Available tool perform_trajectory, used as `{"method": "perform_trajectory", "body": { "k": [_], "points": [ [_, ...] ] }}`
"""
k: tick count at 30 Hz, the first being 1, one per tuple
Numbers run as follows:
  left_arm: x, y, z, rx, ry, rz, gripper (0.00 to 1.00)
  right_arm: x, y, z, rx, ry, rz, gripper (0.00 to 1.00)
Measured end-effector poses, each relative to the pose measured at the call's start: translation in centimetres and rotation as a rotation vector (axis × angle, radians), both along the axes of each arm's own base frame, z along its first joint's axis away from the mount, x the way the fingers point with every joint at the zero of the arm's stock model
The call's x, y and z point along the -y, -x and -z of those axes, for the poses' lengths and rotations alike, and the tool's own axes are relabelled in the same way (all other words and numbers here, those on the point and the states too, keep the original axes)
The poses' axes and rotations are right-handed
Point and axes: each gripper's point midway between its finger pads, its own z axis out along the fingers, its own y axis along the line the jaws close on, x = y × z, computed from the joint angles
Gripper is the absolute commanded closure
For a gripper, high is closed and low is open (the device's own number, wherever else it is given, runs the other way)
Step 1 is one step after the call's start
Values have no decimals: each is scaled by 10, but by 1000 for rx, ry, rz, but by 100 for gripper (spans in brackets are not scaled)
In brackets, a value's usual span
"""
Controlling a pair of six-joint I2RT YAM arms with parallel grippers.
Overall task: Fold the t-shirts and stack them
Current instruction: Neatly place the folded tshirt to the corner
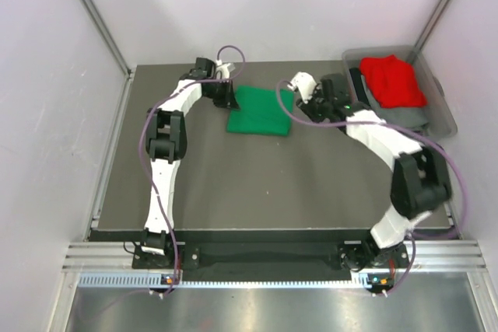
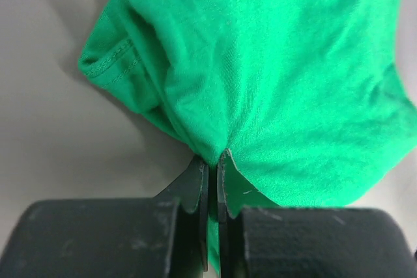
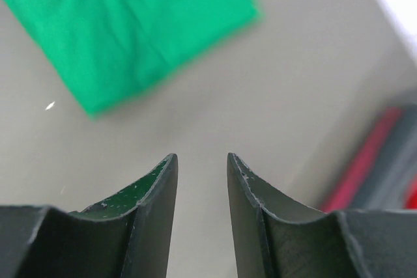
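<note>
The green t-shirt (image 1: 261, 110) lies folded into a rough rectangle on the dark counter (image 1: 257, 184). Well to the right of it sits a clear bin (image 1: 440, 106) holding the red t-shirt (image 1: 394, 80) on top of a grey cloth (image 1: 405, 117). Nothing lies between the green t-shirt and the bin except the right arm. The left arm bends its elbow out to the left of the green t-shirt. The left claw (image 2: 213, 161) is pinched tight on a bunched fold at that shirt's left edge. The right arm curves in from the bin side. The right claw (image 3: 202, 167) has its jaws apart, holds nothing and hangs over bare counter just right of the green t-shirt.
</note>
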Motion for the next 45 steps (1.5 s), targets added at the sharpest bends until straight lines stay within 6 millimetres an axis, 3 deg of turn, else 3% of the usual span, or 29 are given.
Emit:
{"method": "perform_trajectory", "body": {
  "k": [5, 9, 17, 21, 25, 29, 33, 38, 45],
  "points": [
    [-68, 11, 0, -30, -124, -83, 100, 23, 39, -66, 148, -23, 20, 63],
    [-137, 14, 0, -39, -226, -173, 100, 35, 64, -88, 206, -38, 37, 63],
    [-269, 20, -5, -42, -474, -363, 100, 51, 93, -70, 154, -10, 64, 63],
    [-314, 23, -8, -41, -561, -432, 100, 53, 98, -70, 145, -9, 70, 63],
    [-353, 13, -26, -4, -655, -505, 100, 54, 99, -68, 136, -14, 77, 62],
    [-385, -8, -41, 55, -705, -595, 100, 54, 99, -68, 131, -17, 81, 62],
    [-401, -14, -34, 54, -709, -653, 100, 58, 99, -67, 126, -18, 96, 62],
    [-409, -13, -10, 6, -707, -706, 100, 64, 97, -66, 124, -17, 112, 63],
    [-414, -23, -9, 21, -687, -777, 100, 70, 95, -66, 120, -23, 134, 63]
  ]
}}
